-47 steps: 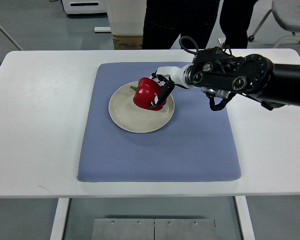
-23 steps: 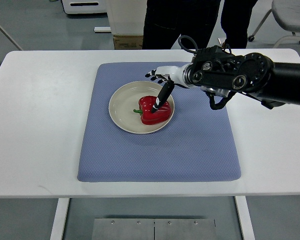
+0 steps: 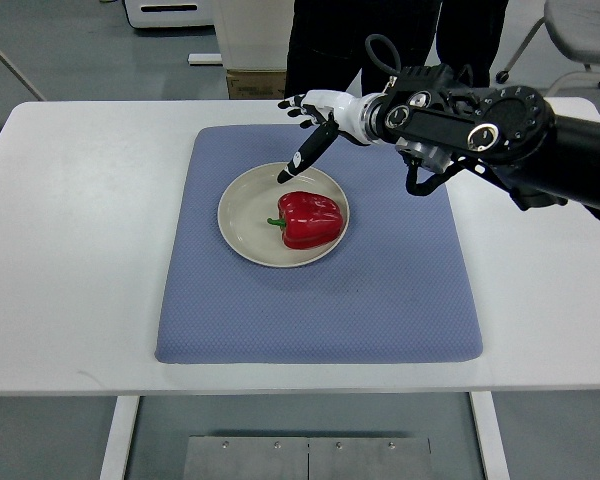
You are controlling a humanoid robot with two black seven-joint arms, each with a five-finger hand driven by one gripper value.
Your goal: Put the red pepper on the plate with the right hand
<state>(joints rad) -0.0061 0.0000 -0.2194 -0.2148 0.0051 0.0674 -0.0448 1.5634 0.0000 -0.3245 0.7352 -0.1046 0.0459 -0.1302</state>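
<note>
White table [image 3: 80, 250] fills the view, its front edge near the bottom with a grey metal panel [image 3: 308, 458] below it, cut off by the bottom edge. On the table lies a blue-grey mat [image 3: 380, 300], square with rounded corners, flat and fully visible apart from where the arm crosses its far right corner. A person [image 3: 380, 40] in dark clothing stands behind the table at the top, only the legs and lower body showing, the rest cut off by the top edge. The right arm [image 3: 520, 140] comes in from the right edge, black and bulky, cables looping off it, and it hides part of the table's far edge. The cream plate [image 3: 242, 235] sits on the mat's far half, round, its right part covered by the red pepper [image 3: 310, 220]. The pepper lies on its side on the plate, long axis running left to right across the picture, green stem pointing left toward the plate's centre; its underside is hidden. The right hand [image 3: 315, 125] hovers above the plate's far rim, white palm, dark fingers [image 3: 302, 158] spread apart and holding nothing, one long finger slanting down-left with its tip just beyond the pepper, not touching it. The other fingertips are small and hard to separate. No left arm shows.
</note>
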